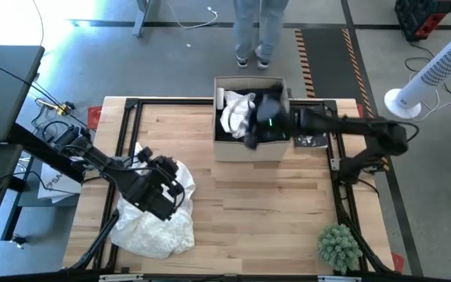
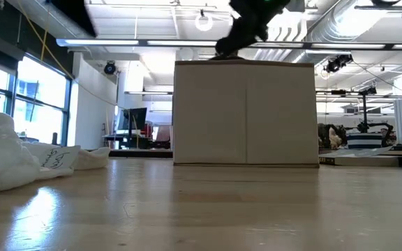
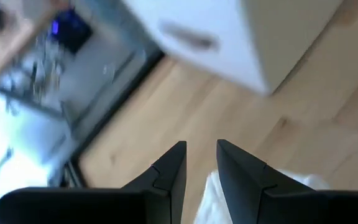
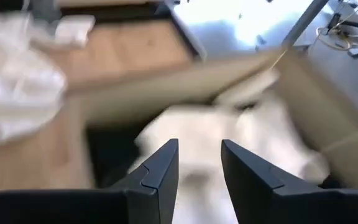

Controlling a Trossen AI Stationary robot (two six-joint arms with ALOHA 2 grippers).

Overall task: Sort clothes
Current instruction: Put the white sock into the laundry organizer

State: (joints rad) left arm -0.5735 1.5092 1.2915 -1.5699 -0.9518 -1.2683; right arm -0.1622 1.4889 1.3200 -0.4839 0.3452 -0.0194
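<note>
High view: the left gripper (image 1: 165, 192) hangs over the white plastic bag on the near left of the wooden table (image 1: 265, 211). Its wrist view shows the fingers (image 3: 166, 174) a little apart with nothing between them, the white bag just under their tips. At the table's far middle stands a cardboard box (image 1: 250, 149) holding a white garment (image 1: 237, 113) on its left side and dark fabric beside it. The right gripper (image 1: 261, 125) reaches into the box; its fingers (image 4: 160, 171) grip the white garment. A green plant (image 1: 339, 247) sits at the near right corner. Beyond the box, a person's legs (image 1: 255, 31) stand on the floor.
</note>
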